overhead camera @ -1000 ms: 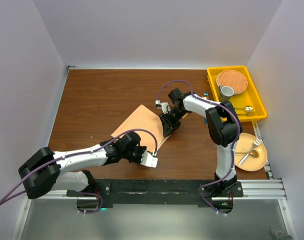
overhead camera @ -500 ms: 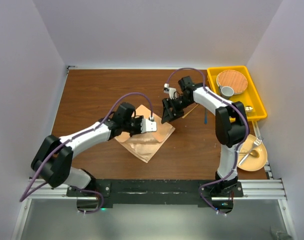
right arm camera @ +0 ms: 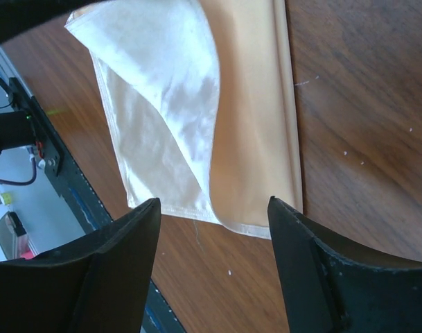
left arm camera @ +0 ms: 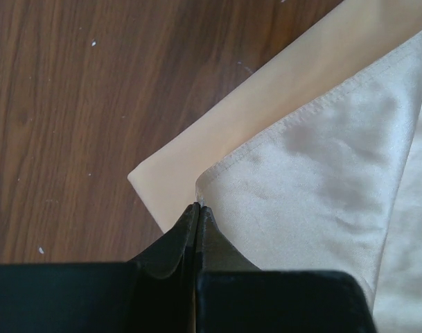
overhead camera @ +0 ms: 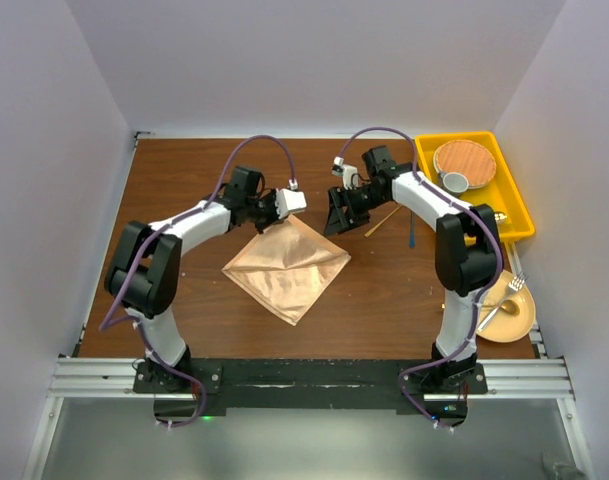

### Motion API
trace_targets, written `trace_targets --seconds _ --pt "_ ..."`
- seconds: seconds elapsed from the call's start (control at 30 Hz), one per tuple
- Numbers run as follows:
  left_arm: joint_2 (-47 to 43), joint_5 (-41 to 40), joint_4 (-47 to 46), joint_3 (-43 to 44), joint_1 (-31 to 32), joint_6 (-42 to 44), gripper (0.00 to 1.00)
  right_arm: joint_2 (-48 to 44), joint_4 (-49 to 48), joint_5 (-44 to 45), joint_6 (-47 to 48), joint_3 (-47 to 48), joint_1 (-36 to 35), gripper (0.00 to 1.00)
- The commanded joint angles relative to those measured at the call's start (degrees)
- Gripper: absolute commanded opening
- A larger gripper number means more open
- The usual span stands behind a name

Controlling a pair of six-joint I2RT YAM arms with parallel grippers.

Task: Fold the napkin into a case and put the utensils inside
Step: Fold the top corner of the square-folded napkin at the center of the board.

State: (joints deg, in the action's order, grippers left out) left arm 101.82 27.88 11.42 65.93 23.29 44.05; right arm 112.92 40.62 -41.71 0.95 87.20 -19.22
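Observation:
The peach satin napkin point(overhead camera: 289, 268) lies folded over on the brown table, its shiny underside up. My left gripper point(overhead camera: 275, 215) is at its far corner. In the left wrist view the jaws point(left arm camera: 197, 207) are shut on the corner of the shiny top layer point(left arm camera: 321, 166). My right gripper point(overhead camera: 336, 222) hangs open just right of that corner; in the right wrist view point(right arm camera: 211, 215) the napkin point(right arm camera: 245, 118) lies beyond the open fingers. A gold utensil point(overhead camera: 384, 220) and a blue-handled one point(overhead camera: 412, 236) lie right of the right gripper. A silver fork point(overhead camera: 502, 303) rests on the round plate point(overhead camera: 524, 322).
A yellow tray point(overhead camera: 517, 195) at the back right holds a wood-toned dish point(overhead camera: 465, 159), a small cup point(overhead camera: 454, 182) and a gold spoon point(overhead camera: 495, 217). White walls close in the table on three sides.
My left gripper has carried a napkin corner from the near side to the far side, folding the cloth over. My right gripper has drawn back off the napkin toward the far side.

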Motion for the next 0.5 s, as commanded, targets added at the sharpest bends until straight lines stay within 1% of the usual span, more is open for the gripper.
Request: trace_targets --seconds 0.0,0.3,0.33,0.47 --pt "2.2 3.0 -1.8 3.5 -1.3 -0.8 0.00 0.7 -2.4 -0.2 -0.5 1.6 -0.1 0.64" --pt "5.3 2.5 -4.6 5.1 -2.9 -3.0 0.00 1.1 -2.2 0.4 -0.4 0.1 -0.2 0.54" --pt "5.8 2.6 -4.6 5.3 -2.9 -3.1 0.00 1.1 -2.2 0.4 -0.3 -0.1 -0.3 0.51" --pt "6.6 2.7 -4.9 6.0 -3.1 -3.6 0.00 1.5 -1.8 0.8 0.2 -0.5 -0.2 0.45"
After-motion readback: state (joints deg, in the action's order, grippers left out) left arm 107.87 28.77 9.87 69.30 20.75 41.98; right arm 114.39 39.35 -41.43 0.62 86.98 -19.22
